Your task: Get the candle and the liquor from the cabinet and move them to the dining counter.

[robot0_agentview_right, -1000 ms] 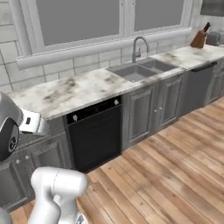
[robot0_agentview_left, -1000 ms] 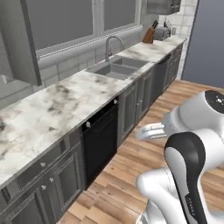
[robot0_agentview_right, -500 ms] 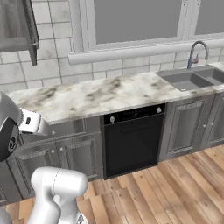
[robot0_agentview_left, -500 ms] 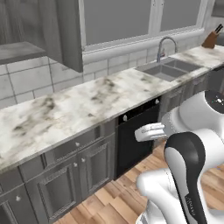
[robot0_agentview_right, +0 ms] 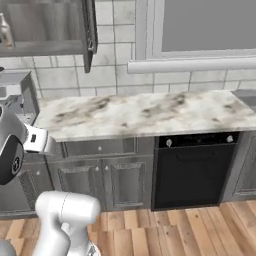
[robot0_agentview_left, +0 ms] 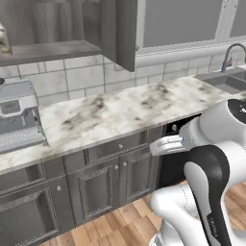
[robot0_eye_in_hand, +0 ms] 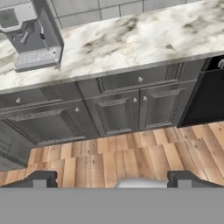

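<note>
The cabinet hangs at the upper left over the worktop, its door swung open and one grey shelf showing. On that shelf, at the frame's left edge, stands the liquor, a slender pale beige bottle with a narrow neck. A pale object on the shelf is cut by the frame edge; I cannot tell what it is. The candle and the dining counter are out of view. My gripper is open and empty, its fingertips pointing down at the wood floor before the low drawers, far below the cabinet.
A grey coffee machine stands on the marble worktop under the cabinet. Grey drawers and doors run below, with a black appliance front to the right. A sink with faucet lies far right. Wood floor lies ahead.
The whole picture has slid right as the base moved: sink and window shifted right, cabinet and coffee machine came into view. My gripper has stayed open.
</note>
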Controlling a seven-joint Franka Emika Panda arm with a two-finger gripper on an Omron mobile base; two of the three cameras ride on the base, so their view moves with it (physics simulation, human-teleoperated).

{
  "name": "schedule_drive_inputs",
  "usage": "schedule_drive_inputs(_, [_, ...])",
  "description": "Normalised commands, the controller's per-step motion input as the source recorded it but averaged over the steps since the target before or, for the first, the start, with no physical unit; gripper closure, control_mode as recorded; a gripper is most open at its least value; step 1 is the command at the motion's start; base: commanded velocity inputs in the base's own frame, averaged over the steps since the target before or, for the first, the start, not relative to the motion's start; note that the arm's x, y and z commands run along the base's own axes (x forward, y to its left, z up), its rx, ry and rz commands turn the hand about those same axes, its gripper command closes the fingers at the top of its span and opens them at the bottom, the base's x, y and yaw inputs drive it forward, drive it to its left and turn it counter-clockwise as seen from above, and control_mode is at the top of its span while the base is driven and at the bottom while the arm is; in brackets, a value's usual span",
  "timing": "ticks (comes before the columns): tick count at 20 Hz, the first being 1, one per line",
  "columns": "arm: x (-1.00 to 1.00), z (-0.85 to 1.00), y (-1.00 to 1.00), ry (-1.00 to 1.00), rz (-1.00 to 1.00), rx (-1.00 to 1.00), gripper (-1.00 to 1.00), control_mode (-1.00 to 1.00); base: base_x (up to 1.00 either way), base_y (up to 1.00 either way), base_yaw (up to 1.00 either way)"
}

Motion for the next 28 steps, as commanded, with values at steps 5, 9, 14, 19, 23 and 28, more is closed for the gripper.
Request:
schedule_drive_inputs(5, [0.0,0.0,0.0,0.0,0.0,0.0,-1.0,1.0,0.0,0.83,0.23])
schedule_drive_inputs(9, [0.0,0.0,0.0,0.0,0.0,0.0,-1.0,1.0,0.23,0.83,0.1])
schedule_drive_inputs(14, [0.0,0.0,0.0,0.0,0.0,0.0,-1.0,1.0,0.48,0.3,0.07])
schedule_drive_inputs(19, [0.0,0.0,0.0,0.0,0.0,0.0,-1.0,1.0,0.5,0.01,0.17])
schedule_drive_inputs(23, [0.0,0.0,0.0,0.0,0.0,0.0,-1.0,1.0,0.45,-0.03,0.21])
schedule_drive_inputs(28, [0.0,0.0,0.0,0.0,0.0,0.0,-1.0,1.0,0.37,-0.26,0.27])
